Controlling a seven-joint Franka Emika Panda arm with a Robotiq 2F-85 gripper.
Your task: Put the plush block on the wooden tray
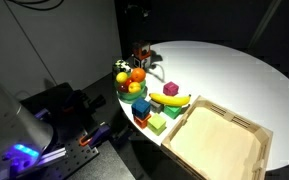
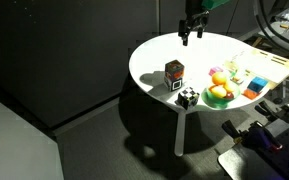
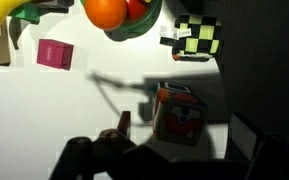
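The plush block (image 3: 177,108), red and orange, stands on the white table and shows low in the wrist view between my two dark fingers. It also shows in both exterior views (image 2: 174,72) (image 1: 144,55). My gripper (image 3: 181,118) is open and empty. In an exterior view it (image 2: 191,32) hangs above the far part of the table, apart from the block. The wooden tray (image 1: 229,112), pale and shallow, lies empty at the table's edge beyond the fruit bowl, and it also shows in the exterior view from the opposite side (image 2: 276,66).
A black checkered cube (image 3: 196,38) (image 2: 187,97) sits close to the plush block. A bowl of fruit (image 2: 220,94) (image 1: 132,86), a banana (image 1: 171,98), a pink block (image 3: 54,53) and small coloured blocks (image 1: 149,118) lie between the plush block and the tray.
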